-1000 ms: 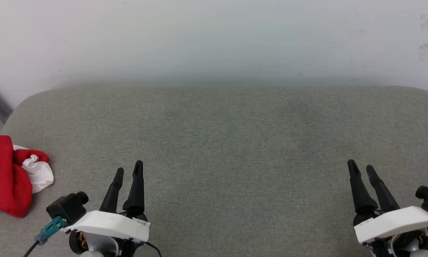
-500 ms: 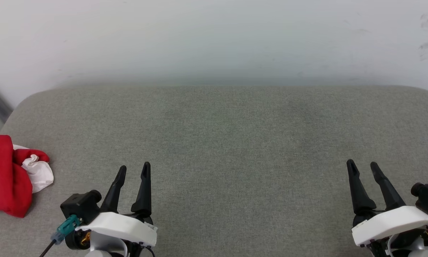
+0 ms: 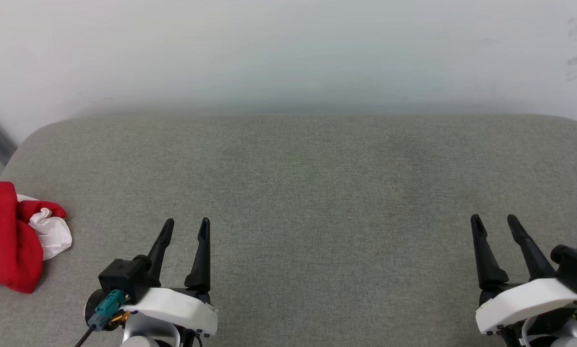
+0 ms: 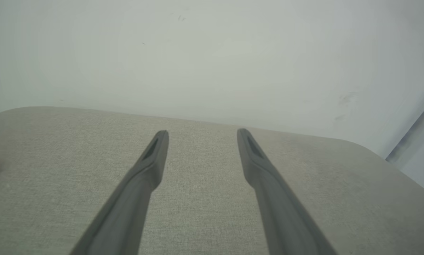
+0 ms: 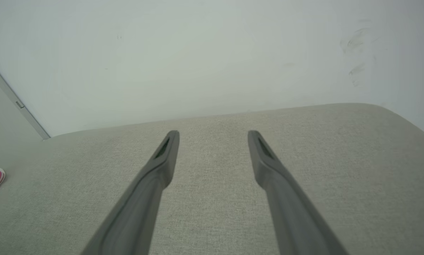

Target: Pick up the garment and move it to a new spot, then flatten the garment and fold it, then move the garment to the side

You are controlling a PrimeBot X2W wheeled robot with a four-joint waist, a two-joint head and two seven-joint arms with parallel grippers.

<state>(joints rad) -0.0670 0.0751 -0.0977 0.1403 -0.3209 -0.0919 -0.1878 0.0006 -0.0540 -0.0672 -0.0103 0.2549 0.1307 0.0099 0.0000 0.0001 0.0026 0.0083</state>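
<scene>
Your left gripper [image 3: 187,220] has slid to the right in the head view and turned at the wrist, so its two fingers now show further apart. Your right gripper [image 3: 493,218] has turned likewise.

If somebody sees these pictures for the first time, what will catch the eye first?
The crumpled red and white garment at the far left edge of the grey cushion stands out first. Next come the left claw and right claw, both open and empty, low at each side.
</scene>
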